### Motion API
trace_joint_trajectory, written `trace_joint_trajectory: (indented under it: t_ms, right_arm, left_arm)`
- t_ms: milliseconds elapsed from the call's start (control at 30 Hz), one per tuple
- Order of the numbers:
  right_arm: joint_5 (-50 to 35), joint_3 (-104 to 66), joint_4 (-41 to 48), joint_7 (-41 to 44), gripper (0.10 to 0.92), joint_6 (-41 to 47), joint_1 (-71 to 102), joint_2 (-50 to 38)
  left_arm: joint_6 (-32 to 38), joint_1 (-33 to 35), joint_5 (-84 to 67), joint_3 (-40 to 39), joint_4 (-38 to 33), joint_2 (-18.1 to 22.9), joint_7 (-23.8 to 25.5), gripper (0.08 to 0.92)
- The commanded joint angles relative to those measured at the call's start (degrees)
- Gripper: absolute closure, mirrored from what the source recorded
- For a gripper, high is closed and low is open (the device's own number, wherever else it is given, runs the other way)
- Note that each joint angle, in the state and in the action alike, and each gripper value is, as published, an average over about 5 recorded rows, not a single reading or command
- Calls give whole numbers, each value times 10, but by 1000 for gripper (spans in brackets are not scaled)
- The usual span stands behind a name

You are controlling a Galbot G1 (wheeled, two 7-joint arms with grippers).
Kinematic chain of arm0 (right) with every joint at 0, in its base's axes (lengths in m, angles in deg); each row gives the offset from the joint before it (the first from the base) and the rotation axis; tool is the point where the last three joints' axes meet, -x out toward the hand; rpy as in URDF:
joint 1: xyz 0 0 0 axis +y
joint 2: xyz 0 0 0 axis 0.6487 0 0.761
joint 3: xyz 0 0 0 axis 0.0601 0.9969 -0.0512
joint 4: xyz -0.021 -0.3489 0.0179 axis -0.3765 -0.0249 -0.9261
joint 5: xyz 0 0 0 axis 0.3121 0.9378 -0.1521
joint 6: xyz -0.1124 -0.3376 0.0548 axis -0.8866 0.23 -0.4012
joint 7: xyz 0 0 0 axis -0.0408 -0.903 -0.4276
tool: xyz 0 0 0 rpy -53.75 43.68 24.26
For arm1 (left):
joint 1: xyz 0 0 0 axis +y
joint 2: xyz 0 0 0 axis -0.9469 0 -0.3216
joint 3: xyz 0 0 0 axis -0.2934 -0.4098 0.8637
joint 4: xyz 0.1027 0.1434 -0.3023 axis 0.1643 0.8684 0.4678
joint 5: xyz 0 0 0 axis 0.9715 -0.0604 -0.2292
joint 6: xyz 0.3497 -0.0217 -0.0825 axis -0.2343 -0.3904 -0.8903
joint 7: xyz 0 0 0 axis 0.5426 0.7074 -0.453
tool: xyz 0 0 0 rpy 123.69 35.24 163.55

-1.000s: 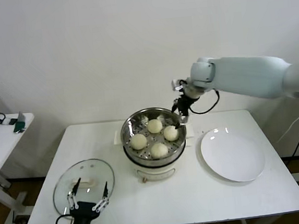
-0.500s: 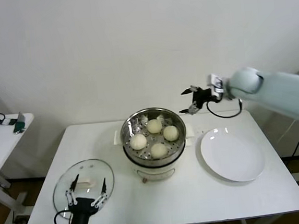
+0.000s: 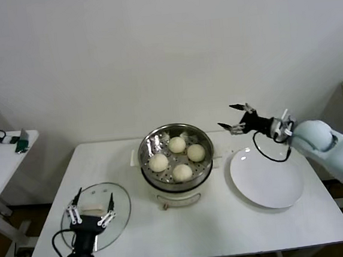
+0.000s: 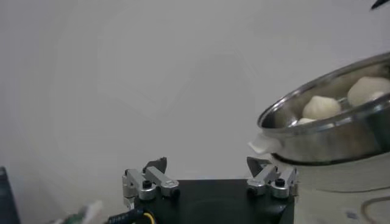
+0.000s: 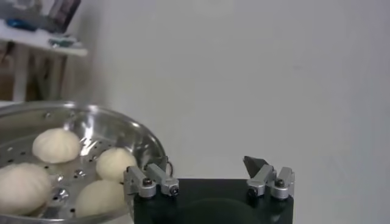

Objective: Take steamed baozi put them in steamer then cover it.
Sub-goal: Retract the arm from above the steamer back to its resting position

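Observation:
Several cream-white baozi [image 3: 177, 144] lie in the shiny steamer [image 3: 146, 150] on its white pot base at the table's middle; the steamer [image 5: 122, 131] and baozi [image 5: 56, 145] also show in the right wrist view, and the steamer [image 4: 317, 131] in the left wrist view. The glass cover [image 3: 116, 198] with its pale handle [image 3: 94, 208] lies flat at the front left. My left gripper [image 3: 92, 204] is open above the cover, over the handle. My right gripper [image 3: 233, 116] is open and empty, in the air to the right of the steamer, above the plate's far edge.
A flat white plate [image 3: 267, 177] lies right of the steamer. A small side table [image 3: 0, 157] with cables stands off to the left. The white table's front edge [image 3: 230, 248] runs below the plate and pot.
My right gripper has pulled away from the steamer's rim, rightward and up, with the arm swinging to the right. My left gripper has moved farther over the cover.

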Motion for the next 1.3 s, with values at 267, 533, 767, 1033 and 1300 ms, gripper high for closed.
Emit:
trace_joint_trajectory:
  t_ms: [267, 533, 767, 1033, 1300]
  right_arm:
    - [108, -587, -115, -38, 203, 32, 568, 191]
    - [111, -606, -151, -65, 203, 27, 652, 248]
    - [124, -617, -155, -65, 203, 20, 671, 285]
    - [150, -617, -145, -70, 203, 25, 650, 311]
    - [159, -615, -139, -72, 203, 28, 627, 321]
  left_arm:
    - [-51, -3, 443, 28, 11, -25, 8, 177]
    - [-75, -10, 593, 27, 69, -44, 31, 177]
    - [-51, -43, 609, 24, 147, -42, 16, 177]
    - [-37, -63, 612, 10, 200, -33, 12, 177]
    - [-28, -92, 626, 22, 253, -29, 5, 177]
